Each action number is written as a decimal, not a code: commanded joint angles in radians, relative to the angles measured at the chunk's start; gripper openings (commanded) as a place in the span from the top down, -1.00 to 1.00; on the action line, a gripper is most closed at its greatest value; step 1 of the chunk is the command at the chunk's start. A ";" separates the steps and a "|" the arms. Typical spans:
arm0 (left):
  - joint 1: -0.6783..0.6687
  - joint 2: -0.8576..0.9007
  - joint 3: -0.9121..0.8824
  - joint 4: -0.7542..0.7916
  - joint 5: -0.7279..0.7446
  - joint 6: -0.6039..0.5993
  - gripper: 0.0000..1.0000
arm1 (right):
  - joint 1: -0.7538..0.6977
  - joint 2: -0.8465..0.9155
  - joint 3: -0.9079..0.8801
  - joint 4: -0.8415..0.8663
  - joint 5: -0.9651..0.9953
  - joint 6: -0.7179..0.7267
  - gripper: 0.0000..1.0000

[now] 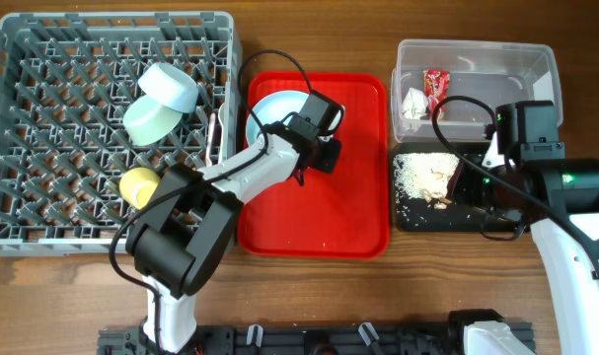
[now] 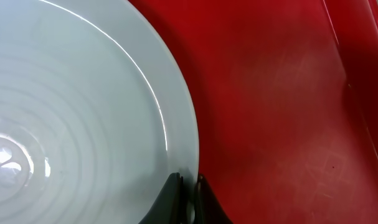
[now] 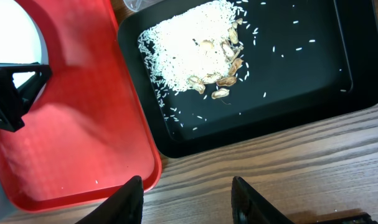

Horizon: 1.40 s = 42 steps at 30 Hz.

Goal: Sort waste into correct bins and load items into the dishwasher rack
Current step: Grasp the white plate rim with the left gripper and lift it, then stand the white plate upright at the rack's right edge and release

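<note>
Fingers on the left [image 2: 167, 202] are pinched on the near rim of the plate [image 2: 83, 112], one above and one below, so I have it gripped. The plate lies flat on the red tray [image 1: 319, 217], at the tray's far-left corner, mid-worktop.

Starting at the far-left corner of the worktop [image 1: 82, 286], the rack [image 1: 112, 22] already holds the two bowls [image 1: 156, 104], tipped against each other among the pegs. The cup [image 1: 139, 184] sits nearer me, towards the rack's right side. A white sliver [image 1: 212, 133] at the rack's right wall may be the cutlery, but it is too small for me to tell.

The red tray carries nothing but the plate and a few specks.

At the far-right corner, the tub [image 1: 477, 54] has the wrapper [image 1: 435, 87] and the paper [image 1: 415, 102] lying side by side at its left end. Just in front of it, the black tray [image 3: 301, 106] holds the scraps [image 3: 195, 56], heaped at its far-left part with loose grains scattered around. The right fingers [image 3: 127, 202] are spread and empty, hanging over the bare wood by the black tray's near edge.

My judgement is that the waste sorting is done and the loading nearly so. The plate is the one item clearly left to go into the rack, and I would want to confirm the fork and spoon.
</note>
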 commanded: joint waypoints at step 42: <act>0.497 -0.621 -0.032 -0.047 0.531 -0.109 0.92 | -0.003 -0.009 0.009 0.002 -0.011 -0.026 0.09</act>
